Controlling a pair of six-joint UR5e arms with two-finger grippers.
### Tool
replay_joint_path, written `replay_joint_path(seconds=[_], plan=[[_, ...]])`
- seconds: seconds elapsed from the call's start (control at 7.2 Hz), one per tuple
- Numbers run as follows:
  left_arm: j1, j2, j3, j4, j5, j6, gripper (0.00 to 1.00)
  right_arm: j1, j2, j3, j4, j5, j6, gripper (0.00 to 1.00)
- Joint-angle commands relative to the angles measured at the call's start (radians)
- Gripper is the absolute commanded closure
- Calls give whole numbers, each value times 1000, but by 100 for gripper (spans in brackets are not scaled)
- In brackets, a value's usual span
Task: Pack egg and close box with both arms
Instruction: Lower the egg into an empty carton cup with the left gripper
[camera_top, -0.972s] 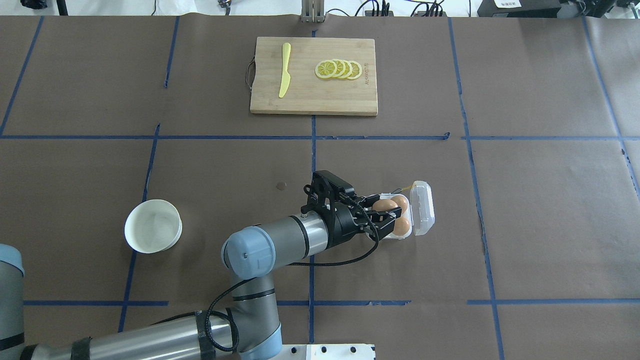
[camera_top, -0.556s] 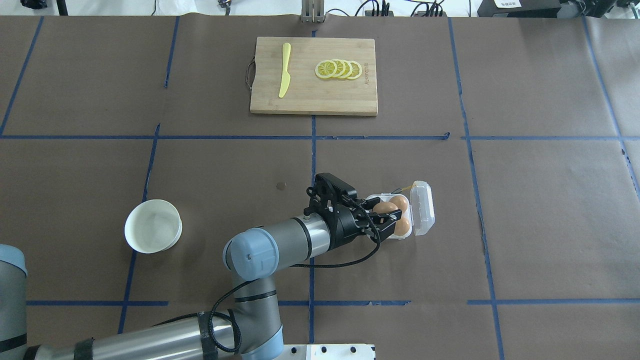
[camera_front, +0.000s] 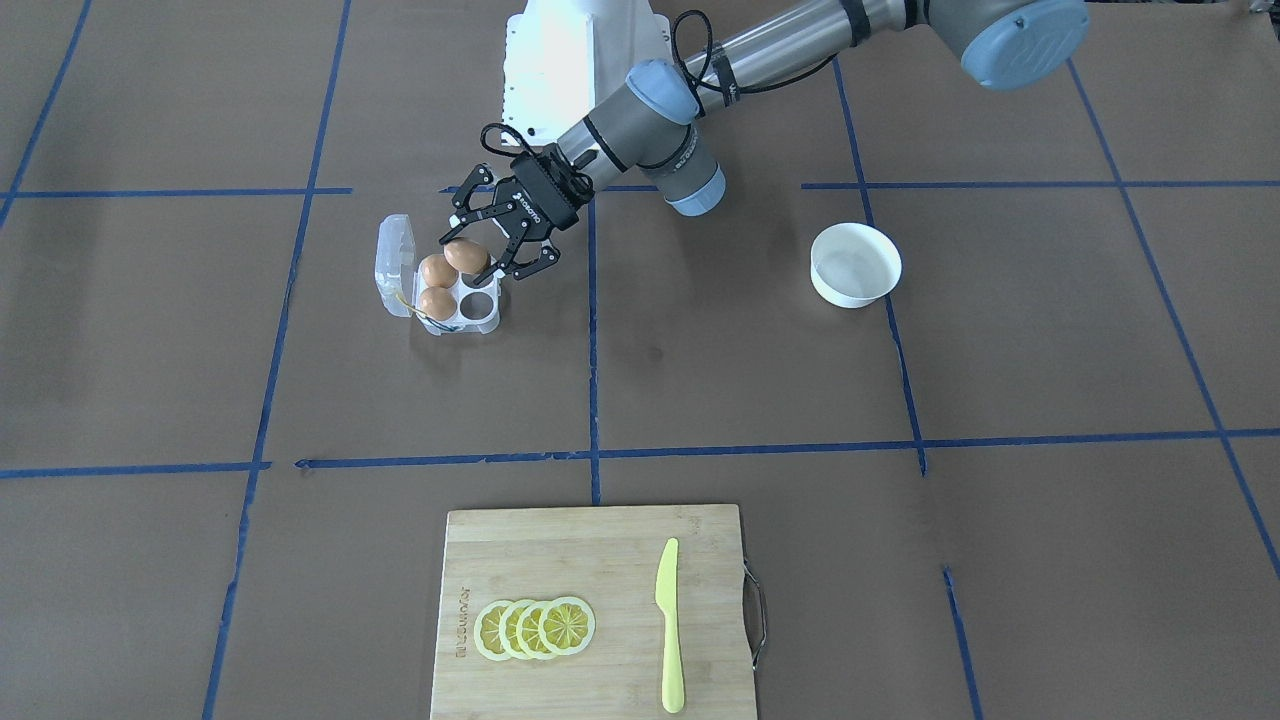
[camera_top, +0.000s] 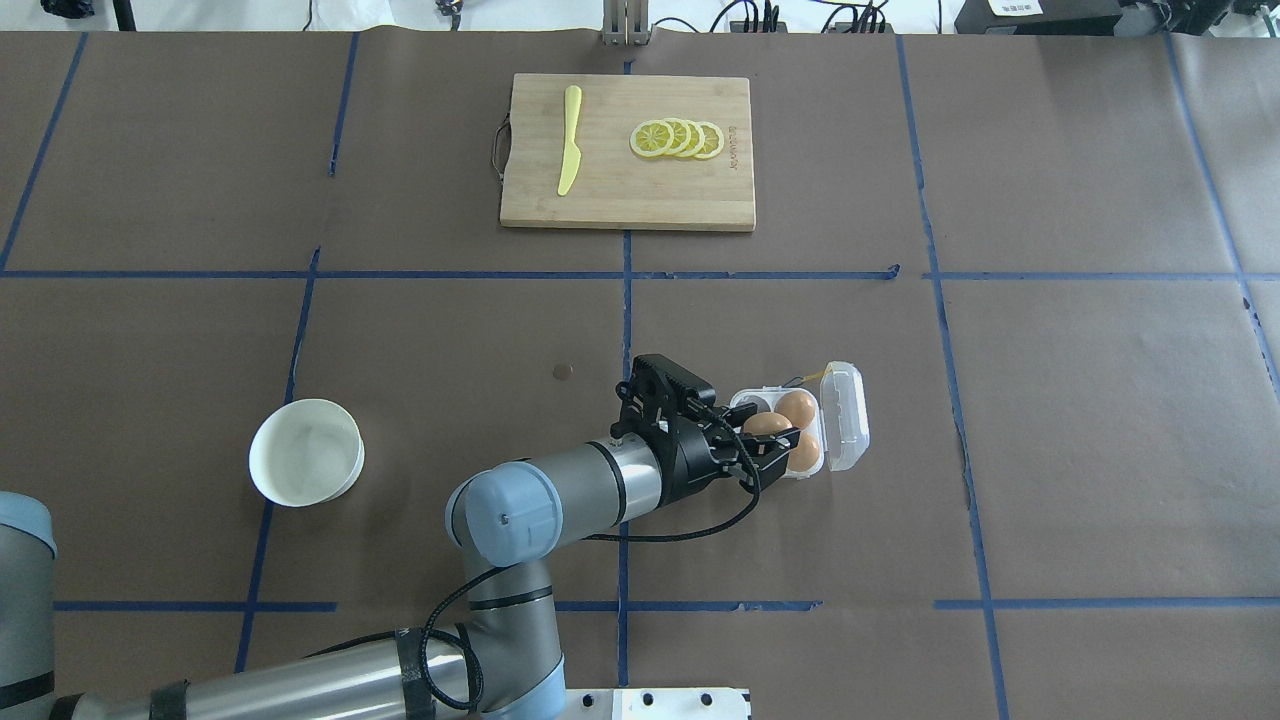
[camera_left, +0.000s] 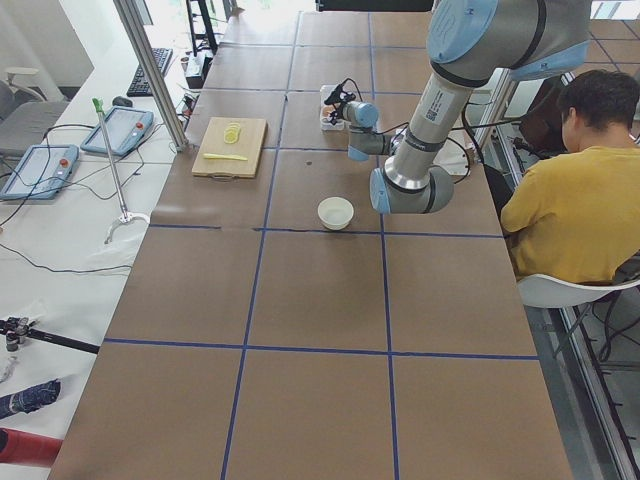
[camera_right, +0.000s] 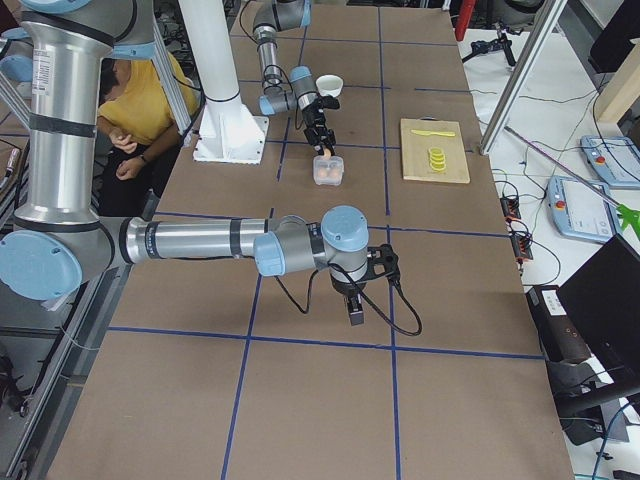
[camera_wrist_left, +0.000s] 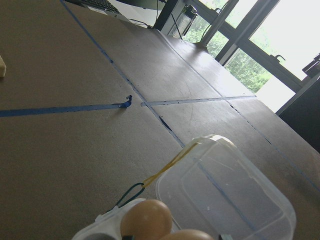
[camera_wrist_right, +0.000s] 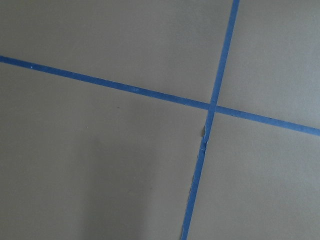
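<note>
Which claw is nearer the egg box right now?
Left. The left claw hangs right over the box, gripping the egg. The right claw is far off along the table.

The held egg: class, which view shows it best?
Exterior front-facing: the egg sits unobstructed in the left end effector. Overhead, its fingers partly cover it; side views show it tiny; wrist views don't clearly show it.

orange-brown egg (camera_front: 466, 257); clear box (camera_front: 394, 252); white bowl (camera_front: 850, 297)
</note>
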Motion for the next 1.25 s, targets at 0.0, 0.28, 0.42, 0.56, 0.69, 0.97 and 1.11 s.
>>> replay_joint_path(seconds=[0.0,0.28,0.42,0.56,0.69,0.97,1.11], plan=[[3,0,-1,1,0,0,66,0,-1,0,0,-1,0,0],[3,0,-3,1,2,0,56,0,-1,0,0,0,0,0],[5,0,-3,1,2,0,50,0,-1,0,0,-1,0,0],[5,0,-3,1,2,0,45,0,-1,0,0,0,0,0],[5,0,-3,0,2,0,40,0,-1,0,0,-1,0,0],[5,0,-6,0,2,0,35,0,-1,0,0,-1,0,0],[5,0,-6,0,2,0,34,0,-1,0,0,-1,0,0]])
